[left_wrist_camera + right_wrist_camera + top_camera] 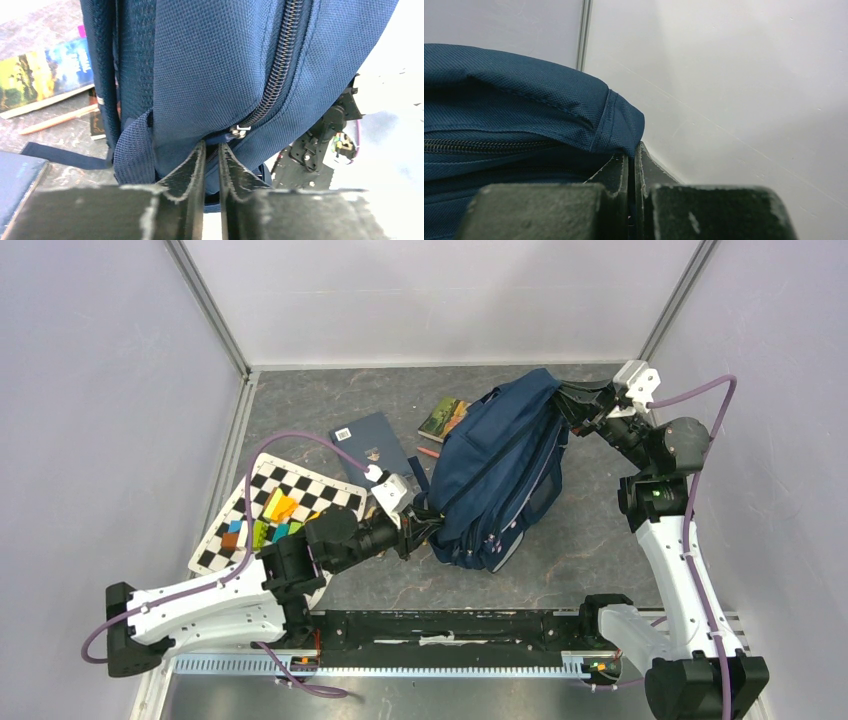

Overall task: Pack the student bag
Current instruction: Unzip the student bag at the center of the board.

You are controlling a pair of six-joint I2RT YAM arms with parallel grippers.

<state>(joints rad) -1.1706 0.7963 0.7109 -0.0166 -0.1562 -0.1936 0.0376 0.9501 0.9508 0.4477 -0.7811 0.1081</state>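
The student bag point(500, 475) lies right of centre on the grey desk point(600, 550), stretched on a diagonal between the two arms, with its far end toward the back right corner. The right tool point(631, 152) is at that far end: its fingers point(614, 172) are pressed together and pinch a stitched corner of the navy fabric. The left tool point(212, 148) meets the bag's near end, its tips set against the cloth just below the zip slider point(239, 132), where the zip point(277, 65) ends. Its fingers stand only a narrow slit apart; whether they grip anything cannot be told from here. A webbing strap point(132, 150) hangs just left of that tool. Left of the bag, on the desk, lie a dark blue notebook point(375, 445), a small book with a picture cover point(443, 417) and a pencil point(427, 452), all near the bag. Further left is a chequered board point(235, 535) carrying coloured blocks point(272, 518), partly beneath the left arm.
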